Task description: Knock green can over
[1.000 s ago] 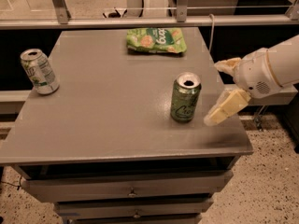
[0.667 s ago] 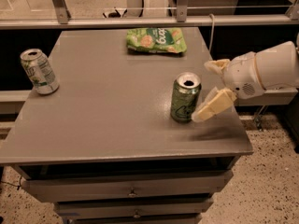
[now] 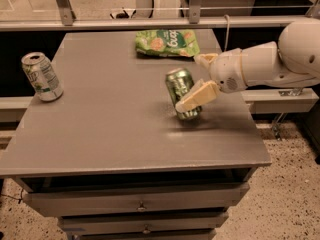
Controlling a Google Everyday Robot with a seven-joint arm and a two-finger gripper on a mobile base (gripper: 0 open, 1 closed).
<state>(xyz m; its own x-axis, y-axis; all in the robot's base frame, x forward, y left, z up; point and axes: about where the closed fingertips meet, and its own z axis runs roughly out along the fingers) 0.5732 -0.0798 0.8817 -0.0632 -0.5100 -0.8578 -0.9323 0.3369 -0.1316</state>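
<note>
The green can (image 3: 180, 87) stands right of the middle of the grey table (image 3: 115, 134). It is tilted, with its silver top leaning to the upper left and its base still on the table. My gripper (image 3: 200, 79) reaches in from the right on the white arm and is open. Its near finger (image 3: 197, 97) lies across the can's right side and touches it. Its far finger (image 3: 205, 59) is behind the can and apart from it.
A white-and-silver can (image 3: 42, 76) stands upright near the table's left edge. A flat green snack bag (image 3: 167, 42) lies at the back, just behind the green can. Drawers sit under the table front. A metal rail runs behind the table.
My gripper has moved left into the green can. The can was upright and now tips to the left.
</note>
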